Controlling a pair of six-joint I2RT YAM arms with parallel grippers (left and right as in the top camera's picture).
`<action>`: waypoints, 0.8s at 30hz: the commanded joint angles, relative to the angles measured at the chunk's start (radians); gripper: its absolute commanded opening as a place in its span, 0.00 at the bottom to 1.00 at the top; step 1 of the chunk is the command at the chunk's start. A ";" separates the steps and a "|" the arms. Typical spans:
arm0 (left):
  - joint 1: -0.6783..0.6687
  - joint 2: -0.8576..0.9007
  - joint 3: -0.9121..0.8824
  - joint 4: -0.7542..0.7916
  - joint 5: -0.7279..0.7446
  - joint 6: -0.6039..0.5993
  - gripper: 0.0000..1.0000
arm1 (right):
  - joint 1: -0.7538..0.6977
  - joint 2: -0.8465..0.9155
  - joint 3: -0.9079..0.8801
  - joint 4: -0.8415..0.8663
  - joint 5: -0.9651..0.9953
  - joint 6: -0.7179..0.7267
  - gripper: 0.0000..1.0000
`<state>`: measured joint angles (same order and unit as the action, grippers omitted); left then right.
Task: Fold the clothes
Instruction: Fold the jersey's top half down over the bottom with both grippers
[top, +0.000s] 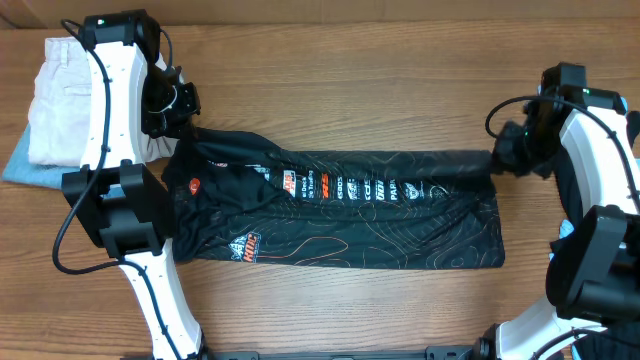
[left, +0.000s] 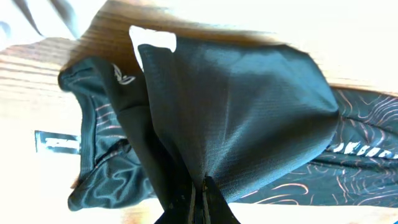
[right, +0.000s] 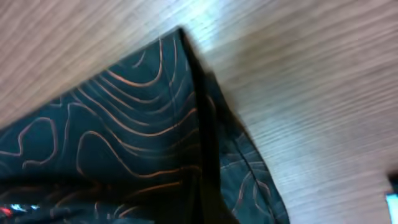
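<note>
The black shirt (top: 340, 215) is lying across the middle of the worktop (top: 350, 80), seeming light, limp and slippery, while the left tool (top: 188, 128) and right tool (top: 500, 160) are pinching its far corners, probably the best holds.

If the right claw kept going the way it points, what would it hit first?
The right gripper is shut on the black shirt, so more shirt first, probably; then the wooden table.

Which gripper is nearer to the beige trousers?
Left. The left gripper, shut on one end of the black shirt, is just beside the beige trousers. The right gripper is shut on the shirt's other end, across the table from them.
</note>
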<state>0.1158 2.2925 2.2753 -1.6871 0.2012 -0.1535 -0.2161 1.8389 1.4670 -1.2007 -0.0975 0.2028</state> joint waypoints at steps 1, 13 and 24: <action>-0.002 -0.095 -0.085 -0.003 -0.068 0.019 0.04 | -0.004 -0.029 0.022 -0.076 0.090 0.008 0.04; -0.002 -0.234 -0.378 0.001 -0.153 -0.008 0.04 | -0.004 -0.029 0.020 -0.249 0.205 0.010 0.04; -0.026 -0.237 -0.616 0.035 -0.221 -0.035 0.04 | -0.004 -0.029 0.011 -0.283 0.206 0.010 0.04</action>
<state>0.0975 2.0823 1.7027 -1.6596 0.0349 -0.1589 -0.2161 1.8389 1.4681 -1.4830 0.0864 0.2092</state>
